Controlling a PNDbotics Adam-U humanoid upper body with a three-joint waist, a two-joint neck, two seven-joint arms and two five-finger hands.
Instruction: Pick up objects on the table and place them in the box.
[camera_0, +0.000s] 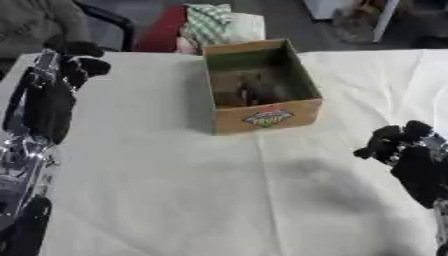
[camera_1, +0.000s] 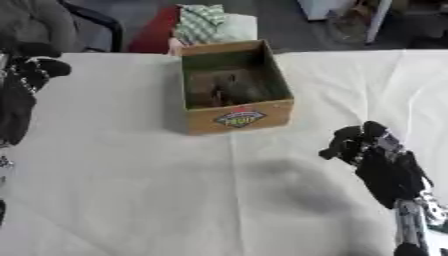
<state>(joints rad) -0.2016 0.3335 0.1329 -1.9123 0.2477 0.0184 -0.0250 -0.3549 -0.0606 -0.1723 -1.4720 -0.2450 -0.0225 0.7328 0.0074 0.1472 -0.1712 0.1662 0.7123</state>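
An open cardboard box (camera_0: 267, 116) with a coloured label on its front stands at the far middle of the table. Dark, indistinct things lie inside it (camera_0: 254, 89). My left hand (camera_0: 77, 62) hangs raised at the far left, well left of the box, fingers curled and holding nothing. My right hand (camera_1: 360, 142) hovers at the right, nearer than the box, fingers curled in with nothing in them. No loose object shows on the cloth.
A pale cloth (camera_0: 175, 165) covers the table, with a crease running down its middle. Beyond the far edge are a chair (camera_0: 114, 22), a red and checked bundle (camera_0: 206, 22) and a seated person at the top left.
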